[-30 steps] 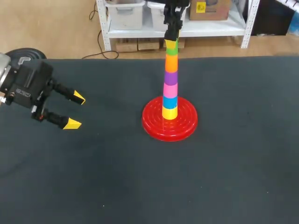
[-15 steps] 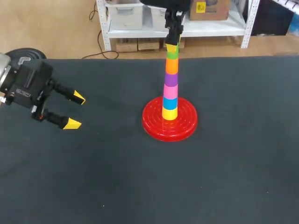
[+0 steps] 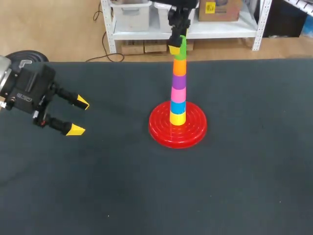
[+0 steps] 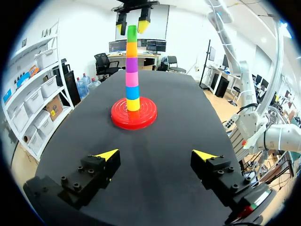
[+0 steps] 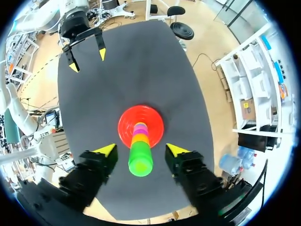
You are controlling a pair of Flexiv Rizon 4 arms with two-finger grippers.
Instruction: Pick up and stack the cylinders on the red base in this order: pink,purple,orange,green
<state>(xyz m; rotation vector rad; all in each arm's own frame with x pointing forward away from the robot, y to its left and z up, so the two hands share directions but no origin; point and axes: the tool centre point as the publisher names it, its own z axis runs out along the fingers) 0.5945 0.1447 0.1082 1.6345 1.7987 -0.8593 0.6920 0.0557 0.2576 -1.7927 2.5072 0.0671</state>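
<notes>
Hanging open on both sides of the green plastic cylinder (image 5: 140,160) atop the round red base's (image 3: 161,129) stack, the right gripper (image 5: 141,149) should rise straight, brushing nothing, while the left gripper (image 3: 78,116) rests open.

Nothing on the counter (image 3: 244,171) or on the things standing on it carries text, numbers or signs that can be read. A small pale label (image 3: 23,96) sits on the black housing (image 3: 30,85) behind the left jaws, at the counter's left edge; its print is too small to make out.
</notes>
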